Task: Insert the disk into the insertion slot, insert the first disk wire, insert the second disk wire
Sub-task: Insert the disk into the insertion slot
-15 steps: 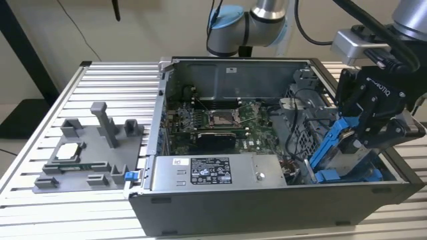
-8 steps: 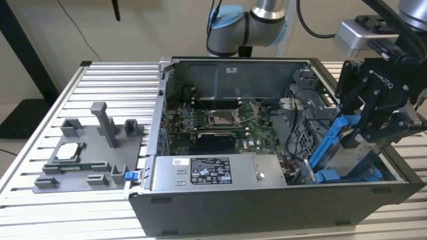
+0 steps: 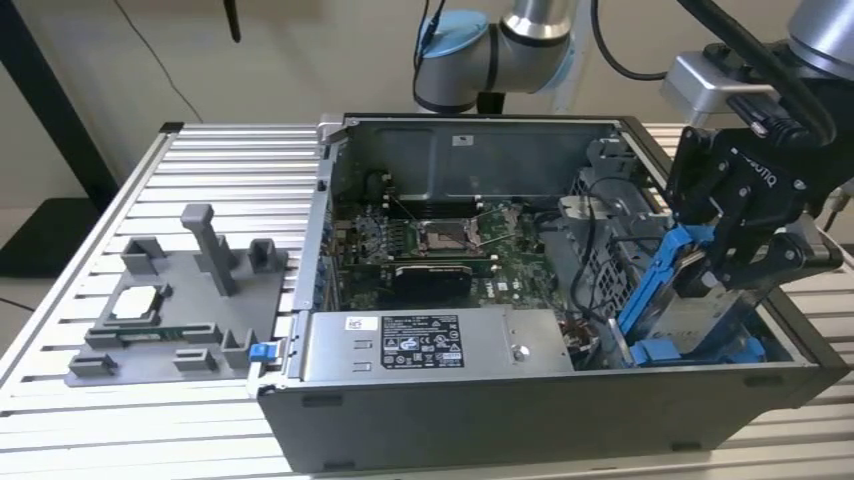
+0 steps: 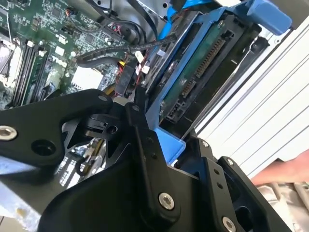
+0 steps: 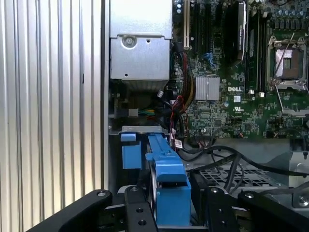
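In the exterior view, a grey holder (image 3: 187, 322) stands on the slatted tabletop (image 3: 200, 160) at the exterior view's left. A square chip (image 3: 138, 302) lies in one of its recesses, a thin green strip (image 3: 150, 337) lies along a groove just beside the chip, and a small blue piece (image 3: 263, 351) sits at the corner nearest the computer case (image 3: 534, 420).

The case is open on top. Its wide compartment holds the green motherboard (image 3: 427, 240) (image 5: 231, 96), which carries a square socket (image 3: 441, 237). The silver power supply (image 3: 427, 345) (image 5: 140, 53) sits against the front wall. A bundle of coloured cables (image 3: 587, 335) (image 5: 178, 116) lies between the power supply and the drive cage.

At the case's corner on the exterior view's right is the insertion slot (image 3: 667, 351), made of grey perforated metal with blue fittings. The disk (image 3: 691, 310) (image 4: 193, 82) (image 5: 166, 169) stands tilted in it. Its lower end is down inside the slot and its upper end is raised above the case rim, so it is not lying flat. The second wrist view shows its green underside and connector edge, with loose black cables near them.

The gripper (image 3: 747, 275) (image 4: 171, 145) (image 5: 174, 208) is closed on the upper end of the disk's blue frame, with a black finger pressed against each side.
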`<state>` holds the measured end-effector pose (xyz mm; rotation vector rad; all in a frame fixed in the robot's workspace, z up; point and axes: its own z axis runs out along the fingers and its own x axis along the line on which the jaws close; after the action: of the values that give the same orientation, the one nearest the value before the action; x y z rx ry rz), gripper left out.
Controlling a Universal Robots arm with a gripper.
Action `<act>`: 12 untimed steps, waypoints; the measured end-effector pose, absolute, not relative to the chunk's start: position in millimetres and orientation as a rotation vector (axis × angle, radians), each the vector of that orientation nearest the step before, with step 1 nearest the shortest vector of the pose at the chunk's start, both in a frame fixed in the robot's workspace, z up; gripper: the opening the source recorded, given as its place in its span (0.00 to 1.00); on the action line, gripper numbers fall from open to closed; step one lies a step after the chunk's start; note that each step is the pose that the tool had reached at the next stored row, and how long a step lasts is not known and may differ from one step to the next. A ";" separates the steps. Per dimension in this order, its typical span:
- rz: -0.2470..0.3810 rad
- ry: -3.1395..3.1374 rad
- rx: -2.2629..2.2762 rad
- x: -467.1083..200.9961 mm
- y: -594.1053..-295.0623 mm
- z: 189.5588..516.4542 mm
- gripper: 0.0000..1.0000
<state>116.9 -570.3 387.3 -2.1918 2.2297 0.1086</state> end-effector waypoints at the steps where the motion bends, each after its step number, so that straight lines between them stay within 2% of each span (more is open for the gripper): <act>1: 0.109 2.229 -2.191 116.9 -570.4 387.2 1.00; 2: 0.109 2.229 -2.191 116.9 -570.4 387.2 0.00; 12: 0.112 2.228 -2.190 116.9 -570.3 387.7 0.00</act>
<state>116.9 -570.3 387.7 -2.1901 2.2280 0.1120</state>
